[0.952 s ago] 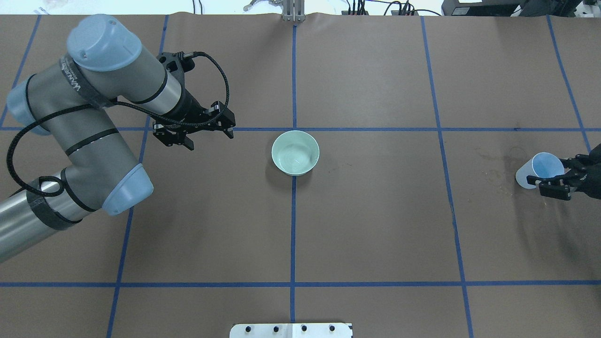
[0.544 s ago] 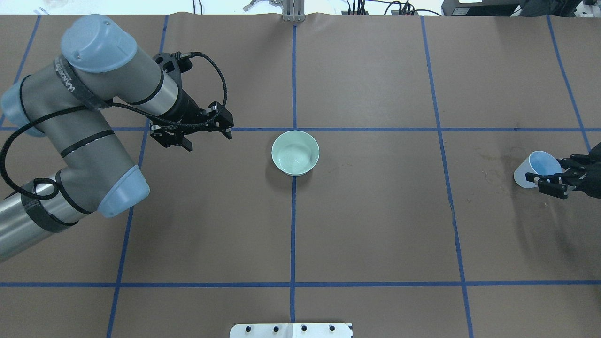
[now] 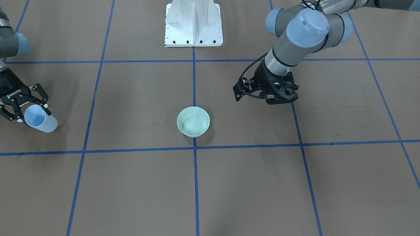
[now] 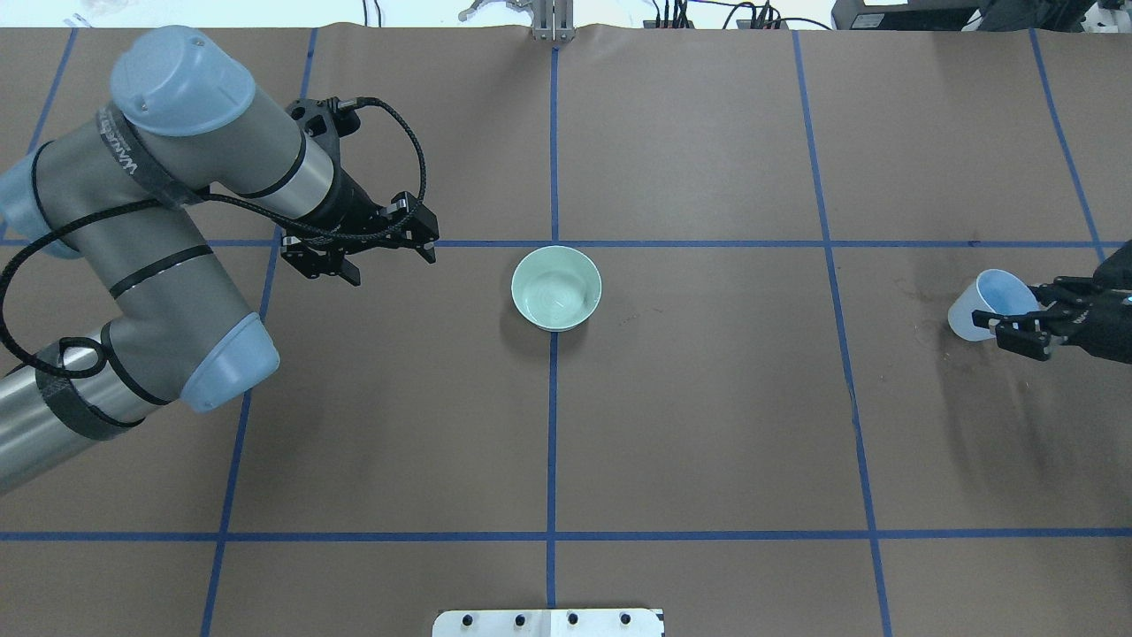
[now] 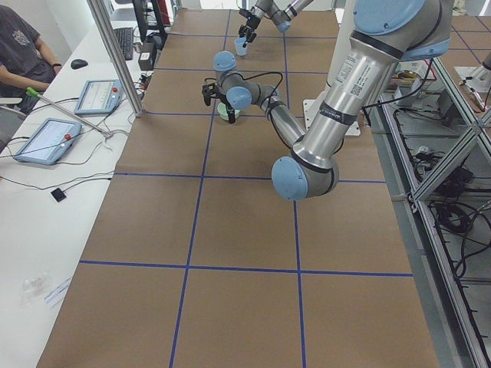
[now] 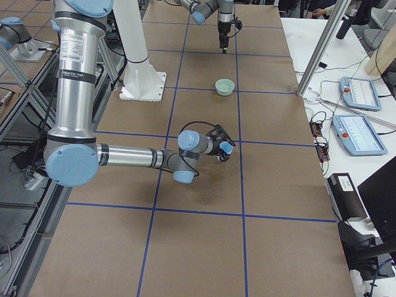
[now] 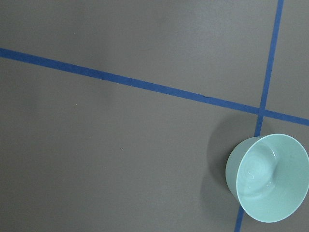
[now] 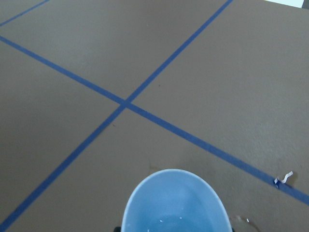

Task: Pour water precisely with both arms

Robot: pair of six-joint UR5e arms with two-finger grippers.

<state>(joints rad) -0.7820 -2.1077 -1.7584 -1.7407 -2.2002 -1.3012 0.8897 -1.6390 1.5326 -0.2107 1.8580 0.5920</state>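
Holding the cup: the right gripper (image 4: 1017, 311) is clamped across the upper wall of a pale blue plastic cup (image 4: 968, 311) at the far right of the table (image 4: 707, 425). The cup's shadow lies apart from it, so I judge it lifted off the brown paper.
Water: a small amount (image 8: 170, 221) sits in the bottom of the cup. It shows only as faint glints in the right wrist view.
Left gripper: the left gripper (image 4: 395, 264) has its fingers apart with nothing between them. It hovers on the robot's left of the bowl, near it but not touching.
Bowl: a mint-green bowl (image 4: 556, 288) stands upright at the centre of the table, on a blue tape line and well apart from the cup. Its inside is glossy, and I cannot tell whether any liquid is in it.
How the cup will handle: it is probably light and thin-walled, so a hard squeeze could bend the rim and a loose one could let the smooth wall slip.
Where to hold: a grip across the side wall just below the rim, as it is now, leaves the far lip free as a spout.
How the water will handle: so little of it adds almost no weight, but it will slosh and run quickly once the cup tips.
Risk: damp marks (image 4: 929, 329) on the paper beside the cup suggest that drops escape easily.
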